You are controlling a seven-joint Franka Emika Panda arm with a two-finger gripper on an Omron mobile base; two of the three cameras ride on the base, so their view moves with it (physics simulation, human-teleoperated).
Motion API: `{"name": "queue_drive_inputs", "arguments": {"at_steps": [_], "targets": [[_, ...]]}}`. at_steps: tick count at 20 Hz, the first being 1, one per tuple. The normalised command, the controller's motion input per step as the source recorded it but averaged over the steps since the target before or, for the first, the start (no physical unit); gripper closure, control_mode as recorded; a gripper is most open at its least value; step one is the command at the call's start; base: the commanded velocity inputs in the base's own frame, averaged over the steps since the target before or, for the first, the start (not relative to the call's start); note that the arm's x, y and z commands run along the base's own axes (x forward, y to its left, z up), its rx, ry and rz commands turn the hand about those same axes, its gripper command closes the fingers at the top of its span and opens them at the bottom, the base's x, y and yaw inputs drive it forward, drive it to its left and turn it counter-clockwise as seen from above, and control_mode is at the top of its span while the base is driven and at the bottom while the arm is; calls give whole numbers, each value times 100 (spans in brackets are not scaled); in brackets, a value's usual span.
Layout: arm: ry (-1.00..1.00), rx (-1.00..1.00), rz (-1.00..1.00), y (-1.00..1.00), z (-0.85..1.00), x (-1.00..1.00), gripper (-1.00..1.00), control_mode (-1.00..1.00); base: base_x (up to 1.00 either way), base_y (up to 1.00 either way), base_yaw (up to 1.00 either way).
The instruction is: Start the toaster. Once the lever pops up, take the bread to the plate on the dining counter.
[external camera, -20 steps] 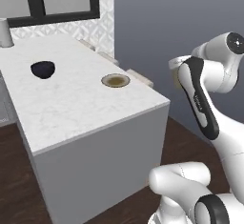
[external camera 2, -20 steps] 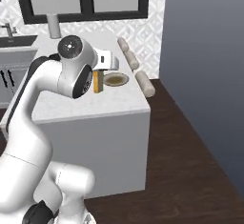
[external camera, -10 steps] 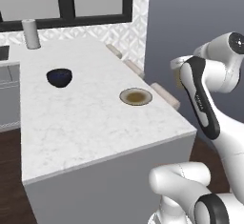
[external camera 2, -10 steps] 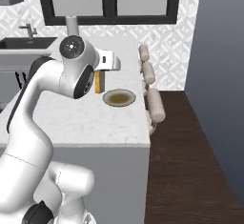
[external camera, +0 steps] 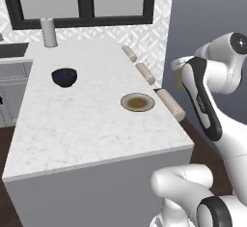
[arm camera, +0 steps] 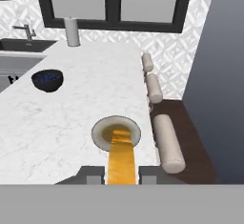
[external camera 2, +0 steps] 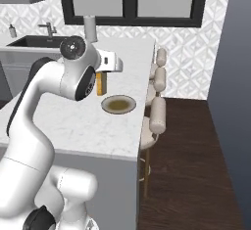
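On the dining counter (external camera: 87,124), a dark blue bowl (external camera: 64,77) sits well left of the plate (external camera: 138,102); the gripper (arm camera: 121,173), clamped narrow on the bread (arm camera: 121,156), holds it in the air, still well short of the plate; padded stools (external camera: 170,104) line the counter just right of the plate

A home kitchen: marble counter (external camera: 87,124), sink with faucet (external camera 2: 47,28), patterned tile backsplash (external camera 2: 186,48), bar stools (external camera 2: 158,114).
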Motion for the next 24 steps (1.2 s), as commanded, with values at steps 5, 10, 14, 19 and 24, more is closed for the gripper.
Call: {"name": "queue_drive_inputs", "arguments": {"at_steps": [5, 10, 14, 19, 24], "targets": [[0, 0, 0, 0, 0, 0, 100, 100, 44, -45, 18], [0, 0, 0, 0, 0, 0, 100, 100, 46, -23, 13], [0, 9, 10, -5, 0, 44, 100, -100, 39, -5, 8], [9, 29, 23, -39, -36, 92, 100, -100, 0, 0, 0], [29, 23, 23, -13, -74, 100, 100, -100, 0, 0, 0]]}}
